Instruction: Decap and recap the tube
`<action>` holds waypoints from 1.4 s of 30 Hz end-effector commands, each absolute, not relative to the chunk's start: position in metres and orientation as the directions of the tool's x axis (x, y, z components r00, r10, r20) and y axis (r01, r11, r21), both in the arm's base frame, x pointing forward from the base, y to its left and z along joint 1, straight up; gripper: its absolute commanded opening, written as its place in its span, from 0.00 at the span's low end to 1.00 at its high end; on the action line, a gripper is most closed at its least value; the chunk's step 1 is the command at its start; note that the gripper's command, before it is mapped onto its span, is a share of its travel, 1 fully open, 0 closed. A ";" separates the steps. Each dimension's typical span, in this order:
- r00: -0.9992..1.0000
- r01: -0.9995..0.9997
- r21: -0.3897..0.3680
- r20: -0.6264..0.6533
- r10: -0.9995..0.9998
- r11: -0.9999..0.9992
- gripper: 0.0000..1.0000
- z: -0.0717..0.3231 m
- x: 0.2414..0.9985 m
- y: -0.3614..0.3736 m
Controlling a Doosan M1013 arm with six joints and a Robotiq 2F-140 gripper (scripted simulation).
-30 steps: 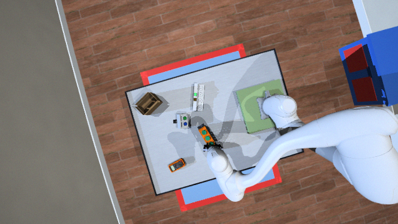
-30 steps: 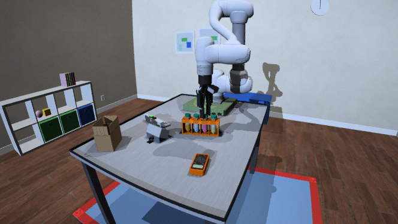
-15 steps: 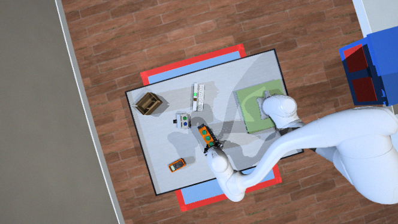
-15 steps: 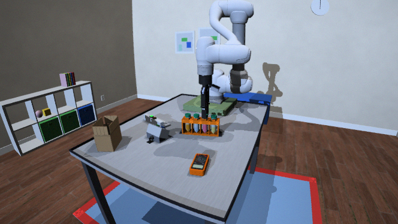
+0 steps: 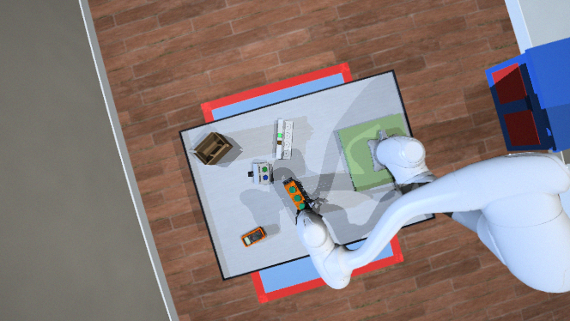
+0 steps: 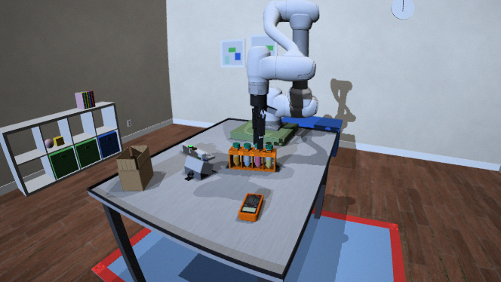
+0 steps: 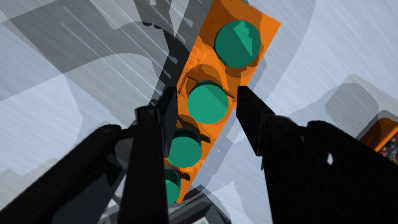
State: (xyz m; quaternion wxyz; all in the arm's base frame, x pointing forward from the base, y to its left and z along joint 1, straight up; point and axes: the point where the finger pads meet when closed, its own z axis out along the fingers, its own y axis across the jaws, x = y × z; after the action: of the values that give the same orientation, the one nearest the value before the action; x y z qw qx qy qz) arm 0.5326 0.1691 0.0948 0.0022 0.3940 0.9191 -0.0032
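Only the wrist view shows the hand (image 7: 207, 107) spread apart, straddling one green cap (image 7: 207, 102) untouched.

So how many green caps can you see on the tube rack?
4, all in a row on the orange rack: caps at between the gripper fingers, and.

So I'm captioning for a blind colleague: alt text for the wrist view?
Two black fingers of an open gripper straddle a green cap without touching it. Four capped tubes sit in an orange rack on a grey table.
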 end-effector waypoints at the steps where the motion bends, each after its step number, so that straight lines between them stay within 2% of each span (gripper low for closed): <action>1: -0.742 0.671 0.003 0.002 0.671 0.742 0.41 0.098 0.535 0.170; 5: -0.743 0.669 0.003 0.002 0.669 0.743 0.41 0.098 0.534 0.171; 6: -0.742 0.670 0.001 -0.001 0.670 0.742 0.30 0.097 0.534 0.170; 21: -0.703 0.711 0.003 0.002 0.711 0.703 0.30 0.097 0.534 0.171; 31: -0.284 0.959 0.001 -0.004 0.959 0.284 0.30 0.097 0.534 0.170; 36: -0.038 0.999 0.002 -0.003 0.999 0.038 0.30 0.097 0.534 0.170; 38: -0.038 0.999 0.002 -0.003 0.999 0.038 0.30 0.097 0.534 0.170; 42: 0.162 0.987 0.003 -0.003 0.987 -0.162 0.30 0.097 0.534 0.170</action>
State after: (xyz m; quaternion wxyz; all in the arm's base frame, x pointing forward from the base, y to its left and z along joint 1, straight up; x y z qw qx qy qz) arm 0.5329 0.1692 0.0948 -0.0049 0.7112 0.7029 0.0026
